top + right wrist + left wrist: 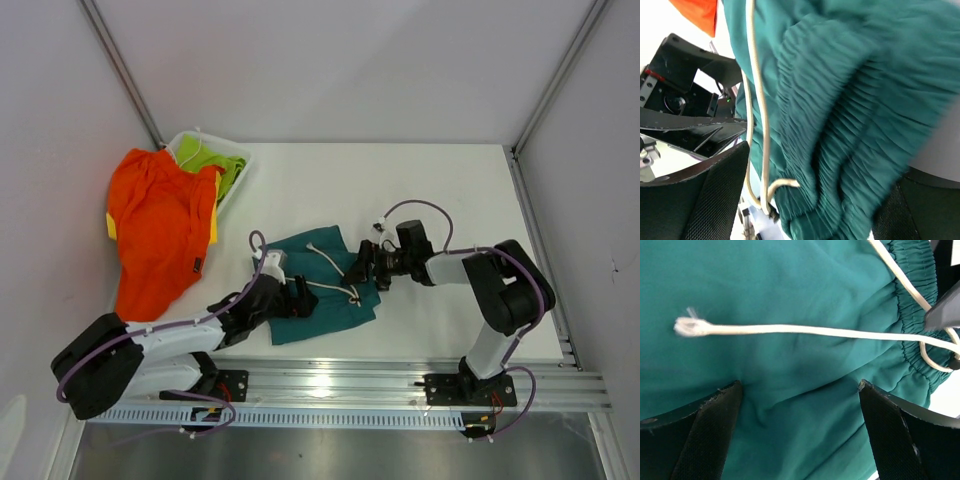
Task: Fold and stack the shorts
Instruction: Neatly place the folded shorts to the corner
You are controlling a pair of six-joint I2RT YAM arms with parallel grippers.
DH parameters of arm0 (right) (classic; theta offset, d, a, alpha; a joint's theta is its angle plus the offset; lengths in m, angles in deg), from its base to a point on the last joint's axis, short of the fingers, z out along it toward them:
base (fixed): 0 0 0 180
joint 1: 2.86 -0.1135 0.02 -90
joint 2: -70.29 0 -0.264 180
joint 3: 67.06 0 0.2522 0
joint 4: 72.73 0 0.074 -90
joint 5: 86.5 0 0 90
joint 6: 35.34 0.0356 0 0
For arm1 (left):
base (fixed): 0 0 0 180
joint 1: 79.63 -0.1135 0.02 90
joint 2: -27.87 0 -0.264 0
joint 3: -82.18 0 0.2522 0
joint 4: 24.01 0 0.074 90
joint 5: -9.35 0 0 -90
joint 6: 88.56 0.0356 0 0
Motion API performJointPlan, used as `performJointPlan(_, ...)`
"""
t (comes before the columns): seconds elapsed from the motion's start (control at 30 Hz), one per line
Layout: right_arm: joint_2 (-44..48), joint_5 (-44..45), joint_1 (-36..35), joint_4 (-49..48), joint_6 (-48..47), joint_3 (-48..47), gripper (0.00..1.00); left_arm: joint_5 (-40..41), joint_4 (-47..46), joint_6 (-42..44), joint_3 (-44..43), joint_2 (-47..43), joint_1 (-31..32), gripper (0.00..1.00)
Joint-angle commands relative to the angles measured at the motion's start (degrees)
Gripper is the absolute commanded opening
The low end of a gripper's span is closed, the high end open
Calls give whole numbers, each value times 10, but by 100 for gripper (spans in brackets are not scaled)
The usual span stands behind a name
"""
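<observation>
Overhead, the teal shorts [318,285] lie on the table [450,200] between both arms, with the waistband toward the right gripper [362,275] and the left gripper [300,298] at the opposite edge. From the left wrist, its fingers [705,435] gape wide over teal cloth, and the drawstring [805,330] runs crosswise between them. From the right wrist, the fingers [715,200] stand apart, straddling the gathered waistband [810,125], with nothing clamped yet.

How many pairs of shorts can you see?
4. Teal pair: spread on the table near the front. Orange pair: heaped at the left. Lime-green pair: in the white bin behind it. Yellow pair: peeking from under the orange. More may be hidden.
</observation>
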Motion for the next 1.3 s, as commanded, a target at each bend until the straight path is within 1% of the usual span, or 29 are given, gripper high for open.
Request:
performJointPlan(0.0,-34,49,-33,-5,-5,8,88,-11,-39,-2,11,23,-3,99)
performJointPlan(0.17,-40,58,-56,1,-6,-13,82,-23,-61,5,11,57,-4,97)
performJointPlan(0.2,-41,61,-61,1,-6,-17,80,-23,-63,6,13,60,-3,97)
performJointPlan(0.23,-42,64,-62,1,-6,-20,76,-24,-66,7,14,63,-3,97)
performJointPlan(0.27,-45,65,-62,1,-5,-20,67,-27,-69,8,15,62,-3,97)
performJointPlan(0.33,-48,73,-62,4,-5,-28,56,-29,-75,13,18,57,-3,96)
performJointPlan(0.37,-52,76,-61,6,-5,-32,42,-29,-76,14,18,56,-3,96)
performJointPlan(0.43,-55,88,-56,13,-1,-42,30,-36,-78,22,18,37,-3,96)
performJointPlan(0.47,-60,90,-54,14,1,-46,21,-39,-75,23,18,28,-3,96)
performJointPlan(0.53,-62,97,-41,13,11,-53,13,-42,-52,34,9,-10,-3,98)
performJointPlan(0.57,-61,102,-37,20,14,-56,3,-42,-39,36,5,-26,-3,99)
performJointPlan(0.6,-58,110,-33,25,16,-58,0,-42,-2,43,-5,-57,-3,99)
performJointPlan(0.67,-49,130,-12,28,25,-56,0,-37,39,47,-28,-90,-3,99)
performJointPlan(0.7,-35,145,-5,28,30,-52,0,-34,74,51,-33,-124,-3,99)
performJointPlan(0.73,-26,154,4,28,40,-48,0,-31,90,53,-38,-141,-3,99)
performJointPlan(0.83,12,175,47,16,69,-17,0,-19,151,56,-63,-186,-4,99)
performJointPlan(0.9,31,192,91,7,89,13,0,-17,175,57,-77,-197,-4,99)
performJointPlan(1.03,87,222,172,-40,151,80,0,-22,179,57,-78,-202,-4,99)
performJointPlan(1.07,96,228,205,-52,180,94,0,-22,177,55,-76,-202,-4,99)
performJointPlan(1.1,106,239,220,-63,192,118,0,-23,175,55,-72,-201,-4,99)
performJointPlan(1.17,134,263,240,-74,222,133,0,-31,168,52,-70,-203,-4,99)
performJointPlan(1.2,144,291,264,-75,232,145,0,-35,166,51,-68,-203,-4,99)
performJointPlan(1.27,177,318,278,-89,257,156,0,-48,161,49,-69,-208,-4,99)
